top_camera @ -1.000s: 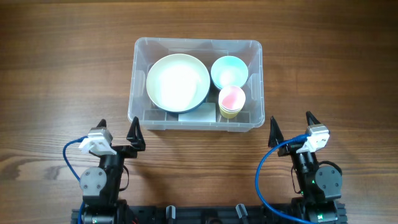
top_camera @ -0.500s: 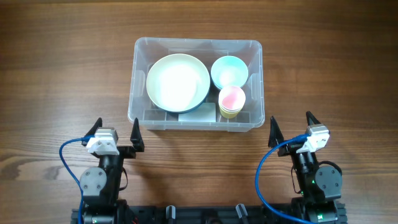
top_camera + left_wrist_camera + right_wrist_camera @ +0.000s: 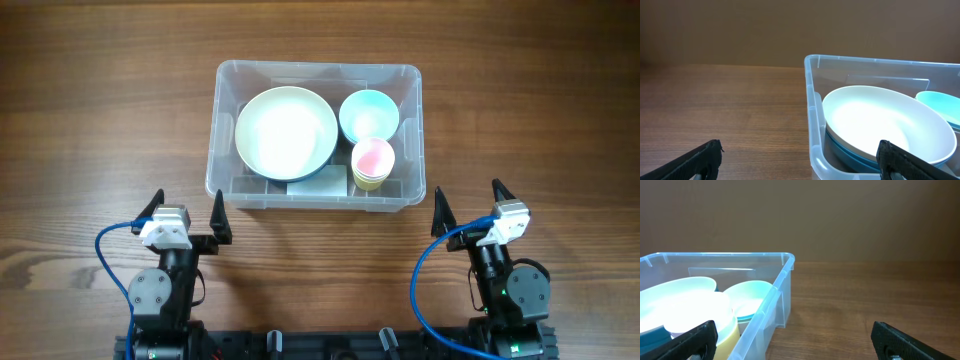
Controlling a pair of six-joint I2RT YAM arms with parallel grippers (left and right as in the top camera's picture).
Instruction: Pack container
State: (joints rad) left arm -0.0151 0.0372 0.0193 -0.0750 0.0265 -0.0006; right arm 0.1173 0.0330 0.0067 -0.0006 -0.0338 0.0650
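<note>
The clear plastic container (image 3: pixel 411 130) stands in the middle of the wooden table. It holds a large white bowl (image 3: pixel 286 131) on darker blue dishes, a light blue bowl (image 3: pixel 368 113) and a pink cup stacked in a yellow one (image 3: pixel 373 160). My left gripper (image 3: pixel 186 212) is open and empty, just short of the container's front left corner (image 3: pixel 816 159). My right gripper (image 3: pixel 468 203) is open and empty, just short of its front right corner (image 3: pixel 782 290). Neither gripper touches the container.
Bare wooden tabletop (image 3: pixel 100 120) surrounds the container on all sides. Blue cables (image 3: pixel 425 270) loop beside both arm bases at the front edge.
My left gripper has turned slightly so that its fingers now sit level. The right arm and the container's contents have not moved.
</note>
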